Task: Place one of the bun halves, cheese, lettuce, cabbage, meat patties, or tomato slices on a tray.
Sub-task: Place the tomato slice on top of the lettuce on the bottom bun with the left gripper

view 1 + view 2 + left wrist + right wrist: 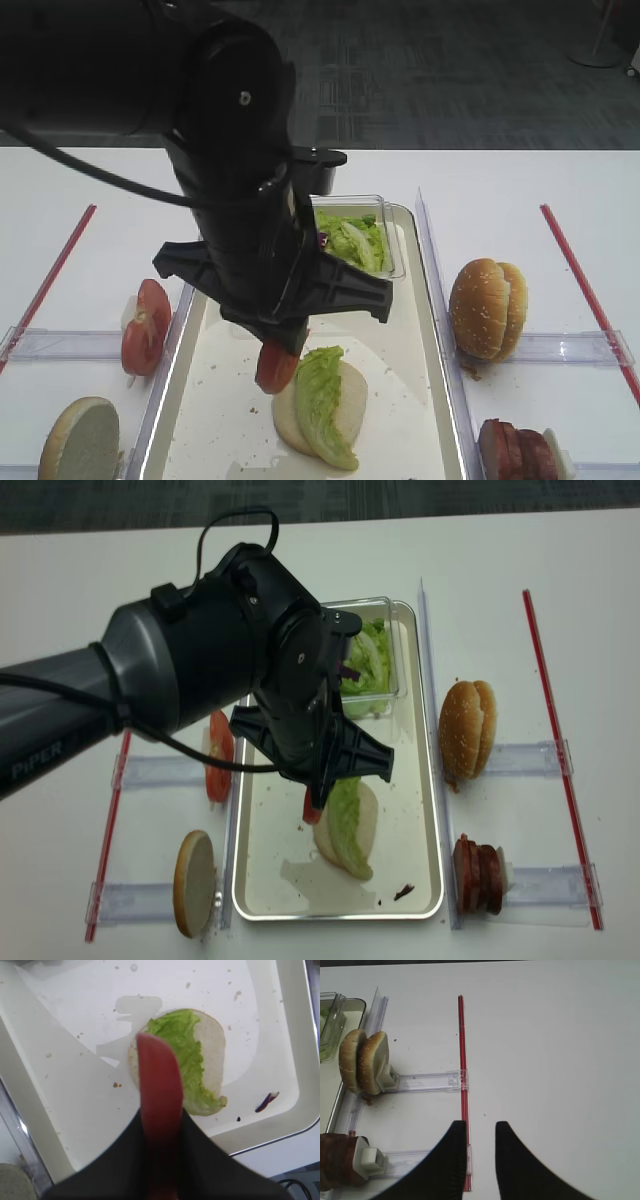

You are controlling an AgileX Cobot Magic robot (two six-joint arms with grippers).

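Observation:
My left gripper (161, 1120) is shut on a red tomato slice (159, 1095), held on edge. It hangs over the silvery tray (225, 400), just left of a bun half (350, 385) that lies cut face up with a lettuce leaf (322, 390) on it. From the high views, the tomato slice (312, 805) pokes out below the black left gripper (318, 795) and the arm hides much of the tray's far half. My right gripper (480, 1127) is open and empty over the white table.
A clear tub of lettuce (355, 238) sits at the tray's far end. More tomato slices (145, 325) and a bun half (80, 440) stand in holders on the left. Two bun halves (487, 308) and meat patties (515, 450) stand on the right. A cabbage shred (405, 890) lies in the tray.

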